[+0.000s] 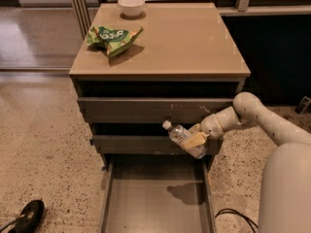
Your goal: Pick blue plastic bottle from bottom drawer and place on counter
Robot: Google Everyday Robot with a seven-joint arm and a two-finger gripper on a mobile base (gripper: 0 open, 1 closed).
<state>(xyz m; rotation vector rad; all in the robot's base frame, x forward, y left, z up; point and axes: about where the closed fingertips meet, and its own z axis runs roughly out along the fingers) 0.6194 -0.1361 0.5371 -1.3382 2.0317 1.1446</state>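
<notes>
Fingers [195, 140] clasp the clear, white-capped blue plastic bottle [179, 134], tilted, above the bottom drawer [146, 203].
</notes>
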